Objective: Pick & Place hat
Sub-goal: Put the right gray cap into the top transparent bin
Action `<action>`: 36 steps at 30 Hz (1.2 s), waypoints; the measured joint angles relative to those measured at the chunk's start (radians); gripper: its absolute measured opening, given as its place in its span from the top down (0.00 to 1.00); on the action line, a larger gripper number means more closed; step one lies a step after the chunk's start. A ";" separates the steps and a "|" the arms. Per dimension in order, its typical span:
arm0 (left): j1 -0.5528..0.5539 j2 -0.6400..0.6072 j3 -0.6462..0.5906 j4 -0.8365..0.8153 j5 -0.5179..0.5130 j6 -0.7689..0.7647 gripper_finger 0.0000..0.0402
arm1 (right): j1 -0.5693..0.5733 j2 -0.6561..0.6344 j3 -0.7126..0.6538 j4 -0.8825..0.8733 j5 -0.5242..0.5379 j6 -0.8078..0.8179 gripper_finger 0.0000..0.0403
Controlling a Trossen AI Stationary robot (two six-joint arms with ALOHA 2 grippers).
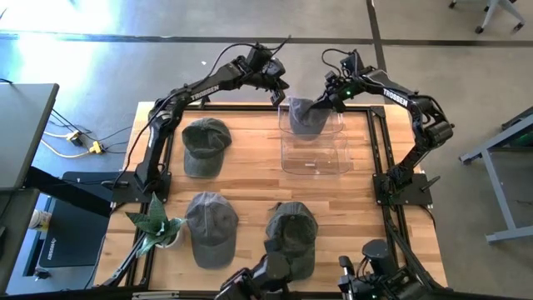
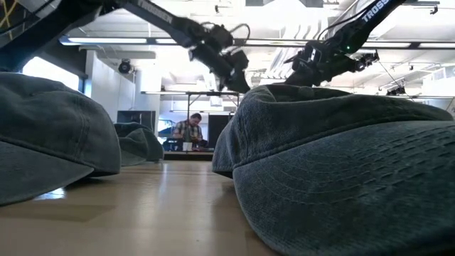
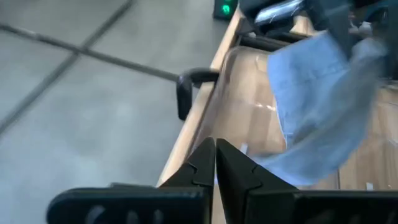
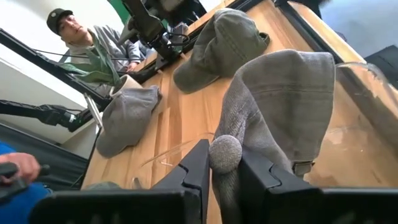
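A grey hat [image 1: 308,117] hangs over a clear plastic bin [image 1: 316,154] at the table's far edge, and my right gripper [image 4: 225,177] is shut on it. My left gripper [image 1: 279,94] is shut with nothing between its fingers [image 3: 214,163]. It hovers by the bin's far left corner, just left of the hat. Three more grey hats lie crown up on the wooden table: one at the left [image 1: 206,146] and two near the front edge [image 1: 211,227] [image 1: 291,236]. My right gripper pinches the button on top of the hat's crown [image 4: 225,154] between its two fingers. The fingers come from the table's far right, slanting down. The crown [image 4: 280,106] droops away from the fingers over the bin. I cannot tell whether the hat touches the bin.
A potted plant [image 1: 154,223] stands at the table's near left corner. A black frame [image 1: 376,150] runs along the table's edges. A person [image 4: 81,37] sits beyond the near edge. In the low view, the near hats [image 2: 341,163] [image 2: 50,135] hide much of the table.
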 joint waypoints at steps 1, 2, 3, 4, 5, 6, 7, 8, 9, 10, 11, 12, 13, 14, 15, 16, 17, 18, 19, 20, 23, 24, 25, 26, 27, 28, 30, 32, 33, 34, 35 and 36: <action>0.000 0.014 0.000 0.021 0.013 -0.005 0.98 | 0.000 0.000 0.000 -0.006 0.000 0.000 0.90; -0.003 0.024 0.002 0.034 0.022 -0.004 0.97 | 0.000 0.000 0.000 -0.013 -0.001 0.000 0.90; -0.005 0.033 0.002 0.036 0.030 -0.004 0.96 | 0.000 0.000 0.000 -0.018 0.000 0.000 0.90; -0.006 0.041 0.002 0.034 0.033 -0.004 0.96 | 0.000 0.000 0.000 -0.022 0.002 0.000 0.90; -0.008 0.051 0.002 0.031 0.036 -0.004 0.96 | 0.000 0.000 0.000 -0.025 0.004 0.000 0.90; -0.010 0.061 0.002 0.032 0.040 -0.003 0.96 | 0.000 0.000 0.000 -0.029 0.004 0.000 0.89; -0.016 0.069 0.002 0.035 0.043 0.001 0.97 | 0.000 0.000 0.000 -0.034 0.004 0.001 0.87; -0.018 0.076 0.002 0.036 0.049 0.004 0.98 | 0.000 0.000 0.000 -0.039 0.004 0.001 0.86; -0.018 0.078 0.002 0.033 0.051 0.005 0.99 | 0.000 0.000 0.000 -0.043 0.006 0.001 0.86; -0.019 0.080 0.002 0.032 0.052 0.006 0.99 | 0.000 0.000 0.000 -0.044 0.007 0.002 0.86; -0.021 0.082 0.002 0.034 0.055 0.006 1.00 | 0.000 0.000 0.000 -0.044 0.013 0.004 0.86; -0.025 0.085 0.003 0.035 0.062 0.007 1.00 | 0.000 -0.001 0.000 -0.043 0.033 0.014 0.87; -0.025 0.087 0.003 0.030 0.071 0.010 0.99 | 0.000 -0.001 0.000 -0.043 0.059 0.023 0.87; -0.026 0.088 0.003 0.019 0.082 0.017 0.99 | 0.000 -0.001 0.000 -0.044 0.087 0.026 0.88; -0.026 0.089 0.003 0.014 0.086 0.030 1.00 | 0.000 -0.001 0.000 -0.046 0.115 0.026 0.88; -0.026 0.089 0.003 0.010 0.085 0.041 1.00 | 0.000 -0.001 0.000 -0.047 0.139 0.024 0.89; -0.026 0.089 0.003 0.007 0.084 0.052 1.00 | 0.000 -0.001 0.000 -0.046 0.156 0.023 0.88; -0.026 0.089 0.003 0.005 0.080 0.057 1.00 | 0.000 -0.001 0.000 -0.046 0.173 0.021 0.88; -0.026 0.089 0.003 0.003 0.079 0.060 1.00 | 0.000 -0.001 0.000 -0.045 0.190 0.020 0.87; -0.026 0.089 0.003 0.002 0.078 0.063 1.00 | 0.000 -0.001 0.000 -0.045 0.204 0.019 0.86; -0.025 0.089 0.003 0.004 0.050 0.089 1.00 | 0.000 -0.001 0.000 -0.043 0.241 0.024 0.84; -0.025 0.089 0.003 0.004 0.031 0.102 1.00 | -0.001 -0.001 0.000 -0.041 0.244 0.027 0.84; -0.025 0.089 0.003 0.007 0.015 0.113 1.00 | -0.001 -0.001 0.000 -0.038 0.245 0.028 0.85; -0.025 0.089 0.003 0.015 0.005 0.118 1.00 | -0.001 -0.001 0.000 -0.033 0.245 0.028 0.85; -0.025 0.089 0.003 0.027 0.002 0.118 1.00 | -0.001 -0.001 0.000 -0.024 0.245 0.034 0.86; -0.025 0.089 0.003 0.039 0.001 0.118 1.00 | -0.001 -0.001 0.000 -0.012 0.246 0.047 0.86; -0.025 0.089 0.003 0.054 0.001 0.118 1.00 | -0.001 -0.001 0.000 0.016 0.247 0.080 0.88; -0.025 0.102 0.004 0.072 0.001 0.124 1.00 | -0.001 -0.001 0.000 0.045 0.245 0.112 0.88; -0.027 0.120 0.008 0.092 0.001 0.132 1.00 | -0.001 -0.001 0.000 0.055 0.246 0.128 0.88; -0.031 0.136 0.008 0.095 0.009 0.132 1.00 | -0.001 -0.001 0.000 0.062 0.247 0.133 0.88; -0.031 0.145 0.002 0.072 0.017 0.126 1.00 | -0.001 -0.001 0.000 0.067 0.250 0.141 0.87; -0.031 0.149 0.000 0.055 0.022 0.114 1.00 | 0.000 -0.001 0.000 0.067 0.253 0.152 0.87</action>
